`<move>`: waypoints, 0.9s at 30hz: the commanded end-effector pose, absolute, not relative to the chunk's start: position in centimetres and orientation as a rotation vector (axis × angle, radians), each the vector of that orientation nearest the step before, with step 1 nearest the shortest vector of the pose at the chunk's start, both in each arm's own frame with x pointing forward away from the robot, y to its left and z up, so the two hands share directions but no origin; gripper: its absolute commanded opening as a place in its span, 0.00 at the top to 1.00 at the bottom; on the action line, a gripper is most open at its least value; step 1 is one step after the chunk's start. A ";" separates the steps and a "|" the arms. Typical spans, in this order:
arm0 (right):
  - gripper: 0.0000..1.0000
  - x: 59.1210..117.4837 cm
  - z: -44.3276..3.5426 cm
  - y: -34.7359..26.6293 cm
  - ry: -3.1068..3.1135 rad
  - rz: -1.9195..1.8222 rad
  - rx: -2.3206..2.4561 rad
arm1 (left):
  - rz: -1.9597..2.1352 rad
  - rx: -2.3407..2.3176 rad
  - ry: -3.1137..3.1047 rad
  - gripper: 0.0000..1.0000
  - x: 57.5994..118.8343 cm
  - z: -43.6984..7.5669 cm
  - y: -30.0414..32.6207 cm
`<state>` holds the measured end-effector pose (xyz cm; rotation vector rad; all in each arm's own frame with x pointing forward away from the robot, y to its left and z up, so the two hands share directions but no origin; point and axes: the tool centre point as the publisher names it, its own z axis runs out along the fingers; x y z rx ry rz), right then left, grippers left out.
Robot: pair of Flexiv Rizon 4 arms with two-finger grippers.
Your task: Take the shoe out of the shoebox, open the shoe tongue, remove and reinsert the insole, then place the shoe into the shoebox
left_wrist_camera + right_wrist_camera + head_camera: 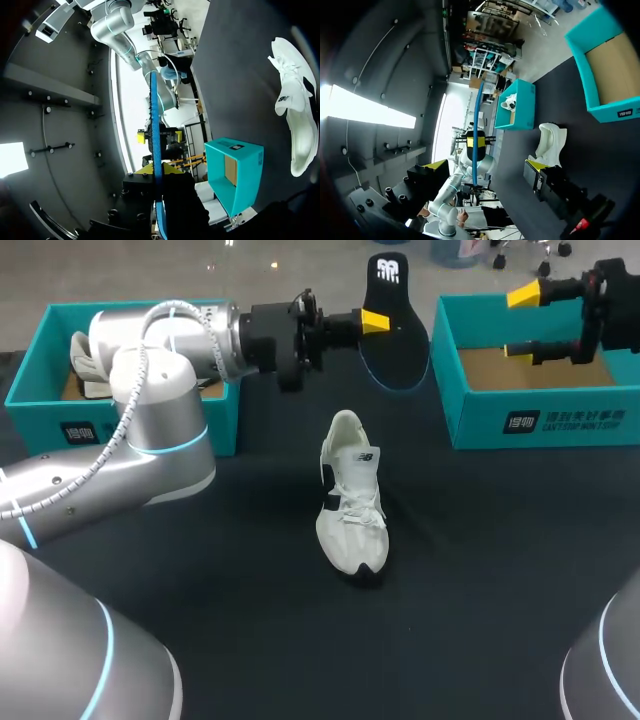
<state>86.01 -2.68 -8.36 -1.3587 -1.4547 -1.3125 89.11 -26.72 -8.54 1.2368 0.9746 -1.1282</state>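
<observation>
The white shoe (352, 505) stands upright on the dark table, toe toward the front edge; it also shows in the left wrist view (295, 110) and the right wrist view (550, 142). My left gripper (375, 322) is held high over the table's back, shut on the dark blue-edged insole (398, 325). In the left wrist view the insole (155, 140) stands edge-on between the fingers of that gripper (156, 170). My right gripper (525, 323) hangs open over the right teal shoebox (540, 420), facing the insole (478, 120), with nothing between its fingers (536, 164).
A second teal shoebox (50, 390) at the back left holds another white shoe (85, 360). The right shoebox (600, 107) shows a bare cardboard bottom. My left arm's silver links span the left side above the table.
</observation>
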 end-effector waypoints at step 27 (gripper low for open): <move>0.00 87.9 -9.1 -4.1 -1.465 -1.229 -1.305 | -1.513 0.821 1.252 1.00 88.7 -6.6 -25.6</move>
